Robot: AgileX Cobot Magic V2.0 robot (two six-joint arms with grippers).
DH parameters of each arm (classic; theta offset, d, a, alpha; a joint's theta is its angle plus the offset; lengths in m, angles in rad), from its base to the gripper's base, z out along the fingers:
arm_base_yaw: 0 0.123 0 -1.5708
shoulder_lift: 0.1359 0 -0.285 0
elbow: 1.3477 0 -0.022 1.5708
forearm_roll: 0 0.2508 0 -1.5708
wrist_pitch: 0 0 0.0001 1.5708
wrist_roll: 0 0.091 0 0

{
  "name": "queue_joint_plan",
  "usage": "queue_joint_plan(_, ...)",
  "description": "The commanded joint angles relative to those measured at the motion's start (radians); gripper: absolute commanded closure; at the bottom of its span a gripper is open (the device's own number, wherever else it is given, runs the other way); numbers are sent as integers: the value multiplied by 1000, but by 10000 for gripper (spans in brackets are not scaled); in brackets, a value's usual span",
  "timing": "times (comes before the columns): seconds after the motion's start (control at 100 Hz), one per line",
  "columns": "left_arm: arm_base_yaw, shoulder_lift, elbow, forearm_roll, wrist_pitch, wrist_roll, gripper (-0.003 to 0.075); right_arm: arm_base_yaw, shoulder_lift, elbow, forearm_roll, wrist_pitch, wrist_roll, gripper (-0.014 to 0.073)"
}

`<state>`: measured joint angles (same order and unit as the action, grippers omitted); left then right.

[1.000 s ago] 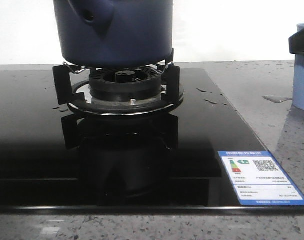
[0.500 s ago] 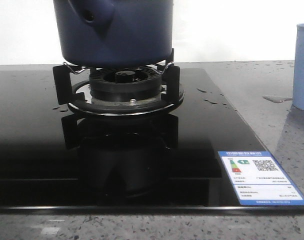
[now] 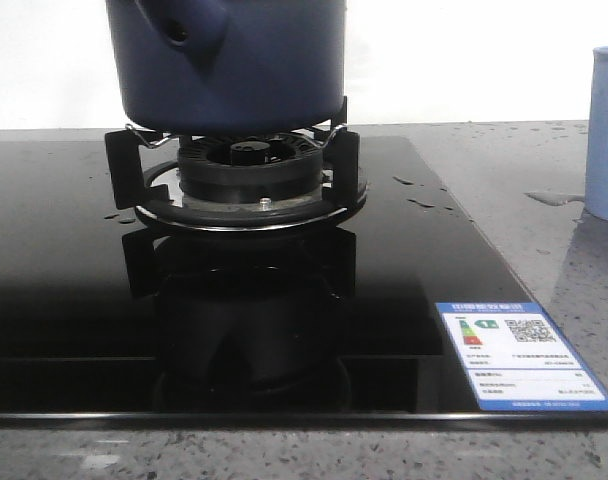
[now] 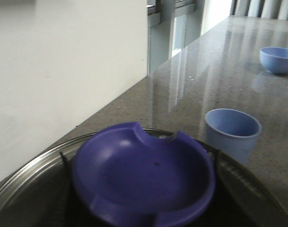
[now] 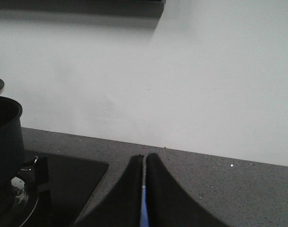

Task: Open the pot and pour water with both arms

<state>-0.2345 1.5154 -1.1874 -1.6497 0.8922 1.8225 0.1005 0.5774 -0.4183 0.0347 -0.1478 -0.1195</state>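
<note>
A: Item one, the pot?
B: Pot [image 3: 229, 65]: large cylinder, matte dark navy, with a stubby handle socket [image 3: 184, 22] showing a round hole. It stands on the black pan supports [image 3: 124, 165] of a gas burner [image 3: 249, 165], a ribbed dark ring over a shiny metal collar. The right wrist view catches its dark wall [image 5: 5, 142] at the edge of the picture.

A: The surface beneath?
B: Hob [image 3: 74, 300]: glossy black glass, mirror-like, carrying the burner's reflection. A blue and white energy label [image 3: 524, 355] sits on its near right corner. The hob is set into a grey speckled stone desk [image 3: 544, 170], wet with a few droplets.

A: Other vessels?
B: A pale blue cup [image 3: 606, 135], smooth-sided, stands on the desk to the right of the hob, well apart from the pot. The left wrist view shows a similar cup [image 4: 232, 130], and a pale blue bowl [image 4: 277, 59] further along the polished desk.

A: And close under the left wrist camera?
B: A round, shallow, purple-blue dished piece [image 4: 144, 177] with a notched rim, lying over a curved metal-edged rim [image 4: 25, 172]. I cannot tell what it is.

A: Fingers?
B: Right gripper [image 5: 145, 189]: two dark tapered fingers [image 5: 125, 198] pressed together, only a thin blue sliver showing between them, holding nothing. The left fingers show, dark and blurred, on either side of the purple-blue piece in the left wrist view.
</note>
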Motion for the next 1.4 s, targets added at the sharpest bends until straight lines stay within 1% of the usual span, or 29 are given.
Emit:
queue_joint_plan(0.0, -6, -36, -34, -110, -13, 10, 454, 3, -20, -35, -1, -64, -1, 663)
queue_joint_plan(0.21, -6, -11, -34, -108, -26, 10, 454, 3, -22, -35, -1, -64, -1, 663)
queue_joint_plan(0.4, -6, 23, -34, -108, 16, 10, 454, 3, -22, -35, -1, -64, -1, 663)
queue_joint_plan(0.69, -6, 25, -34, -92, 7, 10, 445, 3, -22, -35, -1, -63, -1, 663)
queue_joint_plan(0.76, -6, 25, -34, -92, 7, 10, 384, 3, -22, -35, -1, -61, -1, 663)
queue_joint_plan(0.81, -6, 25, -34, -92, 7, 21, 313, 3, -22, -35, -1, -60, -1, 663)
queue_joint_plan(0.86, -6, 25, -34, -96, 7, 29, 222, 3, -22, -35, -1, -59, -1, 663)
queue_joint_plan(0.91, -6, 25, -34, -103, 7, 29, 157, 3, -22, -35, -1, -56, -1, 663)
queue_joint_plan(0.96, -6, 23, -34, -122, 7, 29, 119, 3, -22, -35, -1, -55, -1, 663)
queue_joint_plan(1.0, -6, 16, -34, -146, 11, 29, 109, 3, -22, -35, -1, -55, -1, 663)
queue_joint_plan(1.13, -2, -27, -34, -189, 11, 29, 112, 3, -22, -35, -1, -55, -1, 663)
queue_joint_plan(1.2, 5, -70, -34, -178, -1, 21, 136, 3, -22, -35, -1, -55, -1, 663)
queue_joint_plan(1.25, 13, -107, -34, -152, -18, -8, 180, 3, -22, -35, -1, -51, -1, 663)
queue_joint_plan(1.29, 23, -150, -34, -115, -44, -48, 246, 3, -27, -35, -1, -42, -1, 663)
queue_joint_plan(1.3, 25, -150, -34, -108, -48, -55, 246, 3, -27, -35, -1, -39, -1, 663)
queue_joint_plan(1.37, 45, -224, -34, -36, -77, -124, 364, 3, -44, -35, -8, 5, -1, 663)
queue_joint_plan(1.39, 49, -238, -34, -20, -79, -137, 388, 3, -52, -35, -8, 24, -1, 663)
